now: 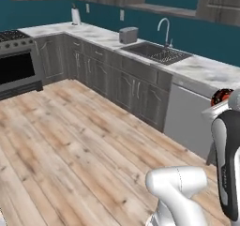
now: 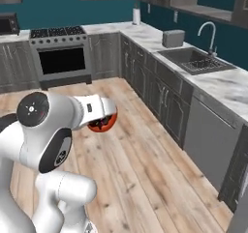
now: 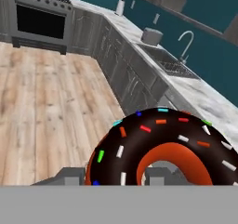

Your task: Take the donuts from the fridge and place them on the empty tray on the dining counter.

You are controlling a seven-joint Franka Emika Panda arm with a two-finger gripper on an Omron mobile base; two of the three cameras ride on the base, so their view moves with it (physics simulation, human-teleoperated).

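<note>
**Donut carried over the kitchen floor**

Donut sits closest to us in the hand view, a dark ring with coloured sprinkles on its icing and a red-orange underside. We see our claw pinching it, the grey fingers rising on either side of the ring's near wall. In the right base view the same donut hangs at the end of our white arm, above the wooden floor and well apart from any desk. In the left base view it peeks out at the right edge, beside our forearm.

Beyond the floor runs a marble desk over grey cabinets, with a sink and curved tap, then a toaster. Farthest back stands the stove with its dark oven door, against the teal wall.
</note>
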